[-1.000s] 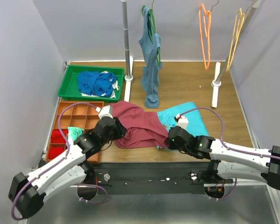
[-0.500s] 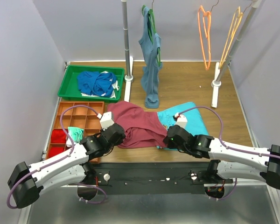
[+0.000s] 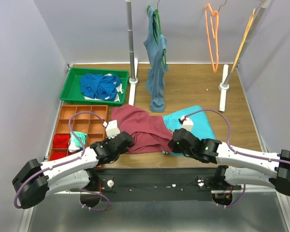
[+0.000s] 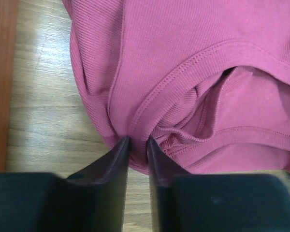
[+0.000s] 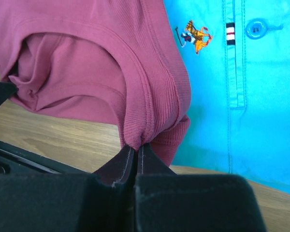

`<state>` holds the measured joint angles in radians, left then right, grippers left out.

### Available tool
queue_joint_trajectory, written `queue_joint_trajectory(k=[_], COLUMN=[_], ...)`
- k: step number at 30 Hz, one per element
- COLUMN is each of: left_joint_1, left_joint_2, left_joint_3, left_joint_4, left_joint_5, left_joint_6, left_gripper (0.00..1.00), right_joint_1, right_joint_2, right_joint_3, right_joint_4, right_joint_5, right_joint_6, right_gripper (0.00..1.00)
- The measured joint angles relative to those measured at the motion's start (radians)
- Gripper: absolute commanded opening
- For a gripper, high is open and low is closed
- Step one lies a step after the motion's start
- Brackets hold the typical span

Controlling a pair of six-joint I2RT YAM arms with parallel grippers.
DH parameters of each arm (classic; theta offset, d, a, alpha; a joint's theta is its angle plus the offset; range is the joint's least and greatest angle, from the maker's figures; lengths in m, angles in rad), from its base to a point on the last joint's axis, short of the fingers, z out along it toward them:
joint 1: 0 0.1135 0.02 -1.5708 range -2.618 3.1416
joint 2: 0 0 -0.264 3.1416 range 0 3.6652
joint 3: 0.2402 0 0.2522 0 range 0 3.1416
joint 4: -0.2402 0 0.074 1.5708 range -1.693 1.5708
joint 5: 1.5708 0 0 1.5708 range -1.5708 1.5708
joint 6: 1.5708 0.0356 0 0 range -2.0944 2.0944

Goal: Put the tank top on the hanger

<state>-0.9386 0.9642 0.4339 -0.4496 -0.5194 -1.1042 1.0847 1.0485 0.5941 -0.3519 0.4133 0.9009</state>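
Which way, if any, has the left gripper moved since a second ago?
Yes. In the top view the left gripper has slid toward the near end of the orange compartment tray, staying at the tank top's edge.

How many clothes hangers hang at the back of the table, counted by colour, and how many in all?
Green hanger, carrying a grey-blue top: 1
Orange hanger, bare: 1
Yellow-orange hanger, bare: 1
Total: 3
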Motion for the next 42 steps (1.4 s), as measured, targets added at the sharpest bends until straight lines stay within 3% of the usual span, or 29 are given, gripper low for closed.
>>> queue_joint_trajectory(k=[2, 8, 17, 26, 27, 32, 37, 42], left_joint_1=[0.0, -0.002, 0.009, 0.095, 0.108, 0.119, 0.123, 0.13], left_joint_2=[-0.004, -0.099, -0.101, 0.063, 0.108, 0.227, 0.23, 0.103], left_joint_3=[-0.005, 0.065, 0.63, 1.128, 1.241, 1.551, 1.586, 1.229], left_joint_4=[0.005, -0.053, -0.205, -0.282, -0.302, -0.302, -0.328, -0.3], left_joint_5=[-0.01, -0.058, -0.171, -0.18, -0.172, -0.127, -0.078, 0.035], left_joint_6=[-0.005, 0.05, 0.338, 0.676, 0.716, 0.805, 0.822, 0.747], left_gripper=[0.0, 0.0, 0.0, 0.0, 0.0, 0.0, 0.0, 0.0], right_joint_1=[0.0, 0.0, 0.0, 0.0, 0.0, 0.0, 0.0, 0.0], right_joint_2=[0.003, 0.023, 0.096, 0.242, 0.265, 0.323, 0.295, 0.178], right_joint_3=[0.011, 0.149, 0.558, 1.025, 1.084, 1.272, 1.212, 0.862], right_joint_4=[-0.001, -0.047, -0.136, -0.056, -0.039, -0.008, -0.006, -0.017], right_joint_5=[0.0, 0.039, 0.27, 0.452, 0.46, 0.466, 0.462, 0.411], right_joint_6=[-0.004, -0.045, -0.214, -0.566, -0.599, -0.691, -0.685, -0.56], right_gripper=[0.08, 0.03, 0.01, 0.01, 0.01, 0.01, 0.03, 0.13])
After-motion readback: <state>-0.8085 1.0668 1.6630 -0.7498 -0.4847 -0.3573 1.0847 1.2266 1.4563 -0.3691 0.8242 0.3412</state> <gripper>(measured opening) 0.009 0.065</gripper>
